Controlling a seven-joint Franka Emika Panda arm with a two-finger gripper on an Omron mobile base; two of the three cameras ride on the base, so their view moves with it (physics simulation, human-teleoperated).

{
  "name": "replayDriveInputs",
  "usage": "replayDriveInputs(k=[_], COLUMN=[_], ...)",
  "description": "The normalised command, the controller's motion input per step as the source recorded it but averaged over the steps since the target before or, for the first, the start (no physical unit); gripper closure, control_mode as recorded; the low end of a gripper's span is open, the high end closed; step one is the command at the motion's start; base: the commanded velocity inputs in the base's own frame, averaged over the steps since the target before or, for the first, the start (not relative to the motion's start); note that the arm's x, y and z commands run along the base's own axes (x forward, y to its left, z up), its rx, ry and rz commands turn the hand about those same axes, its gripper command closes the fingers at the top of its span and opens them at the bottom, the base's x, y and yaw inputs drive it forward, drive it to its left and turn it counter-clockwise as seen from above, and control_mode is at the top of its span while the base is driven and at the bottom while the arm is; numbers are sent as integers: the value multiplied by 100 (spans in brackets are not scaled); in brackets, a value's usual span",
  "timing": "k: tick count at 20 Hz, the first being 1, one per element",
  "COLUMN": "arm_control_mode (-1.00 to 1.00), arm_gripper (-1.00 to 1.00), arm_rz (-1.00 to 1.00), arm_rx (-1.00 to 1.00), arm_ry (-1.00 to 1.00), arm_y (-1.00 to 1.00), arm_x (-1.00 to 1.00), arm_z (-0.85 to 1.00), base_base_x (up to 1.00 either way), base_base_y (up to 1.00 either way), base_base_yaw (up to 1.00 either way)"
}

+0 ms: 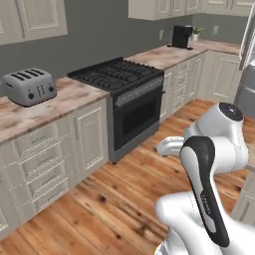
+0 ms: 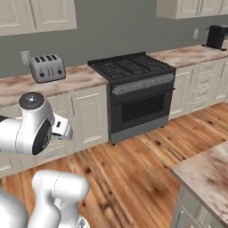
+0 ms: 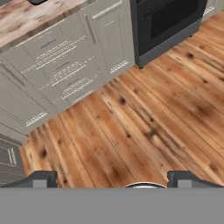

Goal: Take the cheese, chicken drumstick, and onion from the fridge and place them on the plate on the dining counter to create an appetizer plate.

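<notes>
The jaws (image 3: 112,178) are standing wide and empty, pointing down at bare wooden floor (image 3: 144,122), while the fridge (image 1: 247,74) is lying off to the arm's right, at the picture's edge.

Kitchen count: one of each appliance.

One silver four-slot toaster (image 1: 30,86) sits on the marbled counter; one black gas range with a steel-fronted oven (image 1: 122,94) stands between cream cabinets; one black coffee machine (image 1: 181,36) and one small potted green plant (image 1: 197,33) sit farther along.
</notes>
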Motion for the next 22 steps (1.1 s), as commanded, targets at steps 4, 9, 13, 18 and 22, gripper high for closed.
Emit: replayDriveInputs(k=[4, 9, 13, 18, 22], arm_control_mode=[100, 100, 100, 100, 100], arm_gripper=[-100, -100, -100, -100, -100], arm_rz=[0, 0, 0, 0, 0], arm_rx=[0, 0, 0, 0, 0], arm_ry=[0, 0, 0, 0, 0], arm_y=[0, 0, 0, 0, 0], arm_x=[0, 0, 0, 0, 0], arm_z=[0, 0, 0, 0, 0], base_base_x=[100, 100, 92, 65, 56], base_base_y=[13, 10, 6, 0, 13], base_base_yaw=[-37, -53, -59, -65, -67])
